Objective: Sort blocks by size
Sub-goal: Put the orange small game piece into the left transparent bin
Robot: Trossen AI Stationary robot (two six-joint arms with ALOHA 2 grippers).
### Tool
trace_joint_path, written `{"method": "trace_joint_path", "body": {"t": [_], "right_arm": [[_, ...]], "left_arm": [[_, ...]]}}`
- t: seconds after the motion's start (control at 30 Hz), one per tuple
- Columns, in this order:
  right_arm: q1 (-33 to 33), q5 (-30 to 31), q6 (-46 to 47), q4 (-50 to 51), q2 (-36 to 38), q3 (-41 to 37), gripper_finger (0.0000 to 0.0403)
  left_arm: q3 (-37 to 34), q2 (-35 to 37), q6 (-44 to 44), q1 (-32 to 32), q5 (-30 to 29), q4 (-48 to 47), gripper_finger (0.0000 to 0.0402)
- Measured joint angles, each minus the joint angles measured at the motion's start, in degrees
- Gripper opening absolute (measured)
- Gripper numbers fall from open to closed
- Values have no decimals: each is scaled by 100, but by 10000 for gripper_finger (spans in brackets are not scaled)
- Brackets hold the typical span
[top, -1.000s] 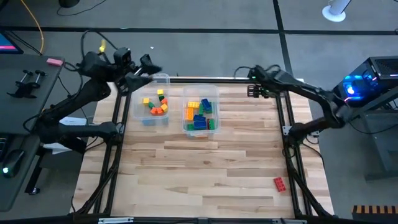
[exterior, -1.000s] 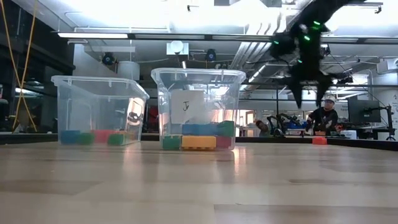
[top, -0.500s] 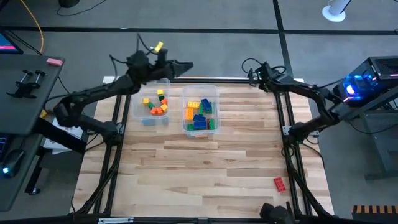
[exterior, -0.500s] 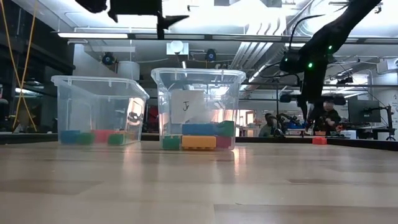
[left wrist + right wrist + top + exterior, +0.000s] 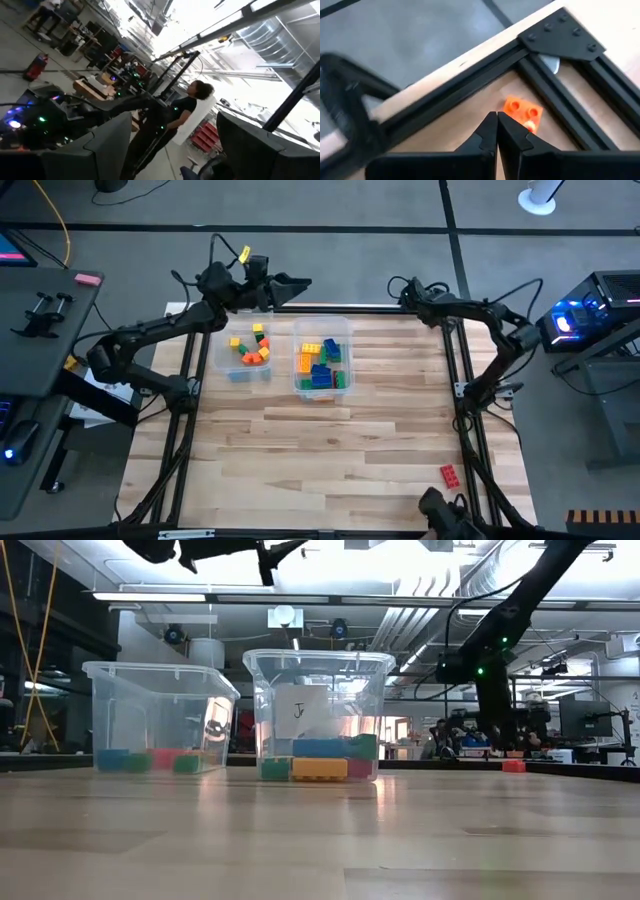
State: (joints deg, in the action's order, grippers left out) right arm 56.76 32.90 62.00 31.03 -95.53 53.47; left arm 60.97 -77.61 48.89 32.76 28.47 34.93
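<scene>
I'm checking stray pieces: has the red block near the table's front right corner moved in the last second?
No. In the high view the red block lies at the same spot on the planks, just inside the frame's right rail, as before.

The right gripper (image 5: 497,121) has its two dark fingers pressed together. Just beyond the fingertips lies an orange block (image 5: 522,111) on the wooden table (image 5: 470,112), in a corner of the black metal frame (image 5: 560,35). Grey floor (image 5: 410,40) is outside the frame.
</scene>
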Motion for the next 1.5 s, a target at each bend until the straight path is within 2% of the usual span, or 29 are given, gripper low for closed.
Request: {"method": "trace_joint_path", "body": {"t": [0.3,0.47,0.73,1.0,1.13,1.33,1.5], "right_arm": [[-22,401,384,1118,-891,618,1],[-28,482,967,1556,-1034,764,1],[-119,90,444,1483,-998,763,0],[-953,-442,-454,1164,-789,763,0],[-1446,-682,-1278,1137,-777,763,0],[-2285,-1246,-2350,1318,-752,780,0],[-3108,-1571,-2567,1825,-627,764,0]], "left_arm": [[0,223,45,59,363,-35,280],[0,386,24,63,434,-25,280],[0,446,-108,65,435,-43,280],[0,448,-357,65,435,-31,280],[0,448,-359,65,435,-38,280],[0,448,-361,65,437,-36,280],[0,448,-361,65,583,-42,280]]}}
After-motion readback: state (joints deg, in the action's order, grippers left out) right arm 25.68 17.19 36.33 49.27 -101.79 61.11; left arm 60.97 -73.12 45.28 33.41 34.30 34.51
